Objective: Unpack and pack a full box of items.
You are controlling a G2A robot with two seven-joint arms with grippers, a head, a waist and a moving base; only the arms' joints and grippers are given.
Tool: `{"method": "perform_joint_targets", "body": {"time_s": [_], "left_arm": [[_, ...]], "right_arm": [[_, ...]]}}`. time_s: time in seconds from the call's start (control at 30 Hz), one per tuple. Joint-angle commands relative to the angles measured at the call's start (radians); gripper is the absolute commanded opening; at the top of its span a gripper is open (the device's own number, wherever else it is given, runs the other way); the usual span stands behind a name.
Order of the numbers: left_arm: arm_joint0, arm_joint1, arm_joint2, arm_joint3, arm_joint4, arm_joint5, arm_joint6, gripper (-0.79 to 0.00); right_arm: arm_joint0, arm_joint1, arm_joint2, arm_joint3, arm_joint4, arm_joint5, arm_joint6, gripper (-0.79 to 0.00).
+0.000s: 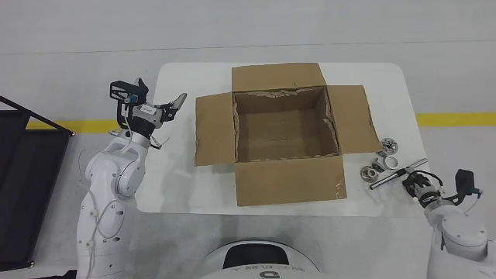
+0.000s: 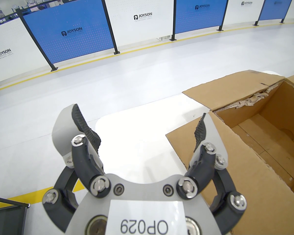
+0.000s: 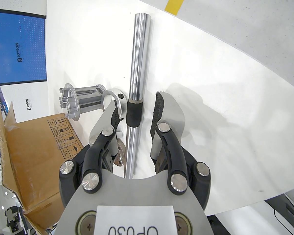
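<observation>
An open cardboard box (image 1: 285,124) stands in the middle of the white table (image 1: 186,178), flaps spread, its inside bare. A chrome rod (image 1: 397,173) with a black band lies on the table to the box's right. My right gripper (image 1: 412,181) is at the rod's black band; in the right wrist view the gripper (image 3: 137,110) is open, its pads either side of the rod (image 3: 137,57) with a gap on both sides. My left gripper (image 1: 164,102) hovers open and empty over the table's left edge, beside the box's left flap (image 2: 235,172).
Several small metal parts lie beside the rod: a flanged hub (image 3: 79,101), a ring collar (image 3: 115,97) and a flat flange (image 3: 119,152). In the top view these parts (image 1: 386,155) sit near the table's right edge. A black rack (image 1: 19,178) stands on the floor left of the table.
</observation>
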Motion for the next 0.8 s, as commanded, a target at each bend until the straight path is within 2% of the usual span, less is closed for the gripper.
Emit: {"method": "perform_joint_targets", "body": {"time_s": [0.0, 0.03, 0.07, 0.1, 0.77], "left_arm": [[0.0, 0.0, 0.0, 0.0, 0.0, 0.0, 0.0, 0.0], [0.0, 0.0, 0.0, 0.0, 0.0, 0.0, 0.0, 0.0], [0.0, 0.0, 0.0, 0.0, 0.0, 0.0, 0.0, 0.0], [0.0, 0.0, 0.0, 0.0, 0.0, 0.0, 0.0, 0.0], [0.0, 0.0, 0.0, 0.0, 0.0, 0.0, 0.0, 0.0]], "right_arm": [[-0.007, -0.001, 0.006, -0.007, 0.02, -0.002, -0.014, -0.44], [-0.015, -0.001, 0.01, -0.015, 0.035, -0.005, -0.022, -0.422], [-0.025, -0.003, 0.016, -0.026, 0.056, -0.009, -0.036, -0.037], [-0.037, -0.006, 0.019, -0.039, 0.077, -0.012, -0.046, 0.0], [-0.051, -0.008, 0.023, -0.057, 0.099, -0.014, -0.057, 0.0]]}}
